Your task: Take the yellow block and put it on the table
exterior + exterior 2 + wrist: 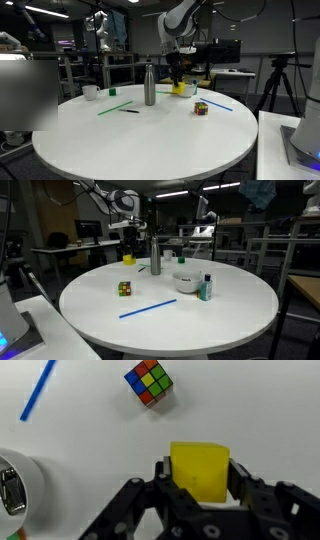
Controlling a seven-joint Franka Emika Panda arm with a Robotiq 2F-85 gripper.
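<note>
We see the gripper (200, 478) in wrist view w/ the yellow block (200, 465) sitting right between its two dark fingers (243, 480). The jaws are narrowed to the block's width and both sides look pressed against it, so we call it gripped. The block's underside is well off the table (260, 410). Only white top shows behind it.

In both exterior views the arm comes down from above at the far side of the table (140, 145). The gripper (177, 78) points down and the yellow block (181, 90) is at its tips, well above the tabletop. It looks the same from the other angle: gripper (128, 246) sits over the block (128, 258), near the table (220, 320) edge.

Other stuff:
- The steel bottle (150, 85) is upright, just beside the block but apart from it. We also see it here (155, 256).
- The multicoloured cube (148, 384) is on the table, near the block, not touching. It shows in the ext views too (201, 108) (125, 289).
- The blue stick (148, 308) lies flat on the table, and its end shows in wrist view (38, 390).
- The white bowl (185, 280) is mid-table, well apart from the gripper.
- The white cup (90, 92) and green stick (113, 107) are on the far side of the bottle from the block.
</note>
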